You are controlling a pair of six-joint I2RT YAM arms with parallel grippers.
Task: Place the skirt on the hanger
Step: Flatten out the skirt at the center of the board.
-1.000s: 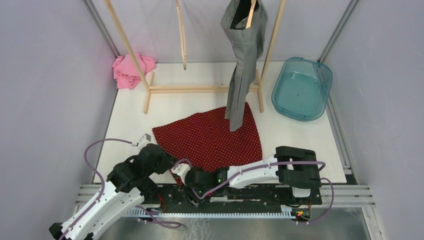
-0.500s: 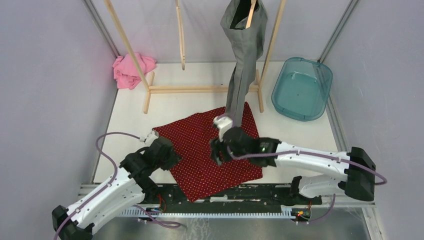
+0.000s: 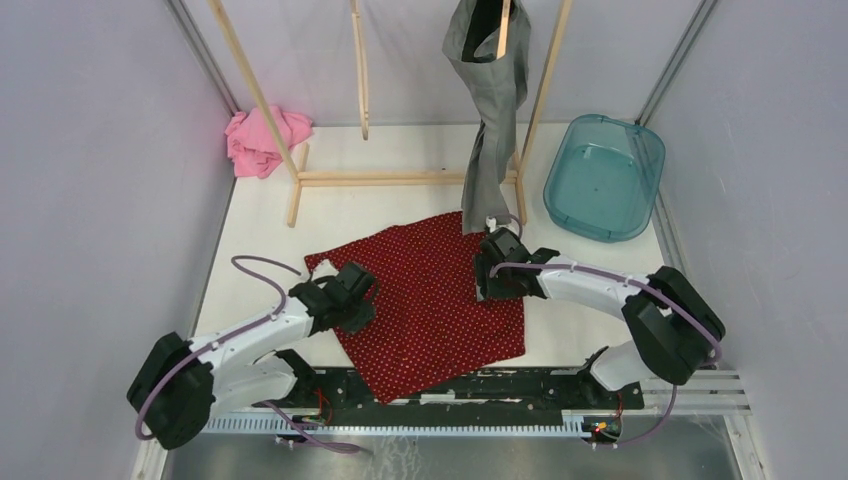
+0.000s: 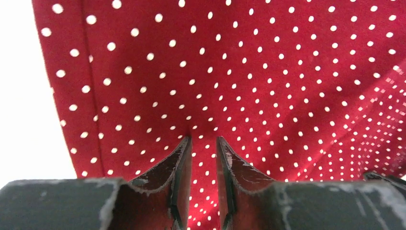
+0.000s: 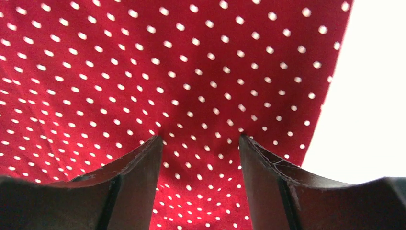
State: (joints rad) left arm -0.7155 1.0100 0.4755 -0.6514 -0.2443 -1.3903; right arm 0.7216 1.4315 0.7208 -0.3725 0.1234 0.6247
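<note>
Left claw (image 4: 203, 139): the 2 jaws stand nearly together, tips pressed down on the skirt (image 3: 430, 300) just inside its left hem. The cloth puckers slightly at the tips, but whether a fold is nipped between them cannot be told.

Right claw (image 5: 200, 138): released, the jaws wide apart, both tips resting on flat cloth close to the skirt's right edge. Nothing is gathered between them.

Skirt: red with white dots, spread flat on the white table (image 3: 600, 280), near edge toward the arm bases, far edge reaching the foot of the wooden rack (image 3: 400, 178). The 2 claws sit on opposite sides of it, at about mid-length.

Beyond: a grey garment (image 3: 490, 130) hangs from a wooden hanger (image 3: 503, 28) on the rack, its lower end just above the skirt's far right corner. A second wooden piece (image 3: 362, 70) hangs left of it, probably the free hanger, though the view is too oblique to be certain.

Progress, as judged: early. The skirt is not yet lifted and no part of it is on a hanger. Left to do: secure a grip on both sides, raise the skirt, carry it to the rack, mount it.
</note>
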